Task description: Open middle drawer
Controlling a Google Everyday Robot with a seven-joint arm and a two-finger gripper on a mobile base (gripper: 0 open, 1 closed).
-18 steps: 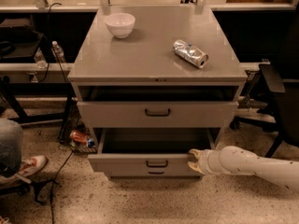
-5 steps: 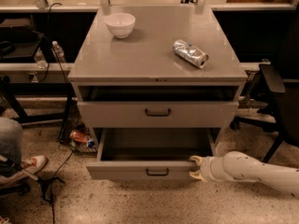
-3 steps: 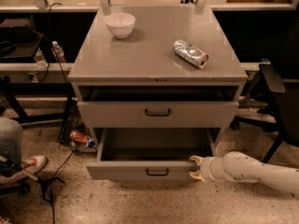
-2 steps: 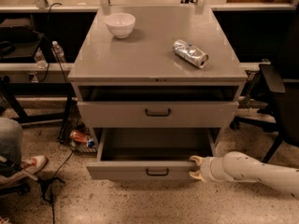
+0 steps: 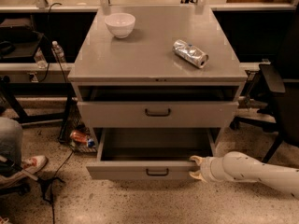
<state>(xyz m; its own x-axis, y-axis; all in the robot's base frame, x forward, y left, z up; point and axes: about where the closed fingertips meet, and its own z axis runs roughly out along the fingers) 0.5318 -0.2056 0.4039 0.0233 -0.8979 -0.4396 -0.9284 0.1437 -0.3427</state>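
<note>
Shows a grey cabinet [image 5: 117, 81] square in the middle of the view. Finds the middle drawer [image 5: 121, 171] low on that cabinet, drawn well out toward the camera, dark interior on show. Against six seconds back, puts the front panel clearly farther out. Against the last second or two, shows no further travel. Reads as the opening essentially done, with only letting go and backing off left.

Brings the white arm [image 5: 252, 169] in from the lower right. Has the end effector [image 5: 193, 167] clamped on the right end of the drawer's front panel, one fingertip over the top edge and one under it, well right of the dark handle [image 5: 157, 172]. Leaves the upper drawer [image 5: 205, 114] slightly ajar above.

Places a black chair [image 5: 280, 97] close on the right, near any retreat path for the arm, and a seated person's shoe [image 5: 32, 163] at far left. Carries a white bowl [image 5: 119, 24] and a crushed can [image 5: 190, 53] on the tabletop [image 5: 149, 50], apart from the work.
</note>
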